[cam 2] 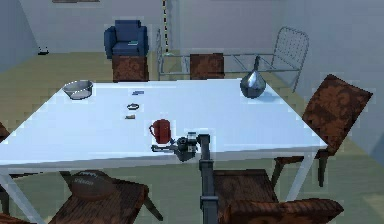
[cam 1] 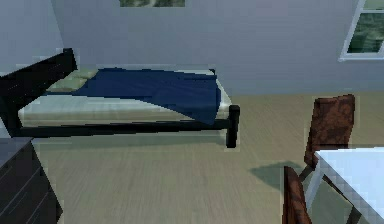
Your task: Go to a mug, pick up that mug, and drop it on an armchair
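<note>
In my arm side view the red mug [cam 2: 160, 131] stands upright on the white table [cam 2: 90, 125], close to the table's near edge. The gripper [cam 2: 170, 149] sits at the mug's five o'clock, just beside it. I cannot tell whether they touch, whether the fingers are spread or pressed together, or whether it holds anything. The dark arm [cam 2: 207, 185] rises to it from the six o'clock edge of the picture.

On the same table a grey bowl [cam 2: 78, 89] lies at the mug's ten o'clock and a dark vase [cam 2: 253, 82] at its two o'clock. A few small dark bits [cam 2: 133, 105] lie at eleven, possibly cutlery, too small to name. Brown chairs [cam 2: 338, 105] ring the table. Past its far edge, at the mug's eleven o'clock, the blue armchair [cam 2: 126, 40] stands by the wall.

Ahead in the forward view is a dark-framed bed [cam 1: 60, 105] with a blue blanket [cam 1: 165, 90].
</note>
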### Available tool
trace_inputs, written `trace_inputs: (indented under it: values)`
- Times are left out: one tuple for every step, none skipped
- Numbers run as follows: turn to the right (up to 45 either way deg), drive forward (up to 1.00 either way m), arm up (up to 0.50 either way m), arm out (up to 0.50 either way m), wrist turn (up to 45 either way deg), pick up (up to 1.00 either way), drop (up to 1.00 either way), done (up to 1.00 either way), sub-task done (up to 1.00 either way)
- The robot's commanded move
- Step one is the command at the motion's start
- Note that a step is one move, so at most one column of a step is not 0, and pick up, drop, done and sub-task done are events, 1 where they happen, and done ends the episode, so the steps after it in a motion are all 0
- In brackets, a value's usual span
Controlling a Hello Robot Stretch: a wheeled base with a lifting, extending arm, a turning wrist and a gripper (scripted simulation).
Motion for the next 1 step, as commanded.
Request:
trace_inputs:
  values:
    - [0.0,0.00,0.10,0.00,0.0,0.00,0.00,0.00,0.00]
